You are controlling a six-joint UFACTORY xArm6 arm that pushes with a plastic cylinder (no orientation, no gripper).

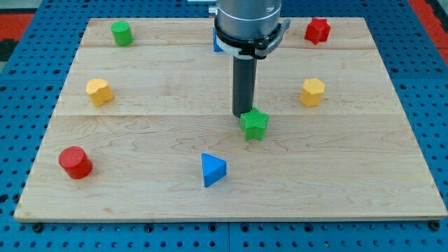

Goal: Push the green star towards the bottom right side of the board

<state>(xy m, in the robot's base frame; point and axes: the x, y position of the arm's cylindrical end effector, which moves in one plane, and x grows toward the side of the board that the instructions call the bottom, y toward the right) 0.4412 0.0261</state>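
Observation:
The green star (pixel 255 125) lies near the middle of the wooden board (pixel 336 182). My tip (pixel 243 114) is at the star's upper left edge, touching or almost touching it. The dark rod rises from there to the arm's round head at the view's top centre.
A blue triangle (pixel 213 169) lies below and left of the star. A yellow block (pixel 313 92) sits to its right, another yellow block (pixel 99 92) at the left. A red cylinder (pixel 75 162), a green cylinder (pixel 122 33), a red block (pixel 317 30) and a partly hidden blue block (pixel 218 43) also lie on the board.

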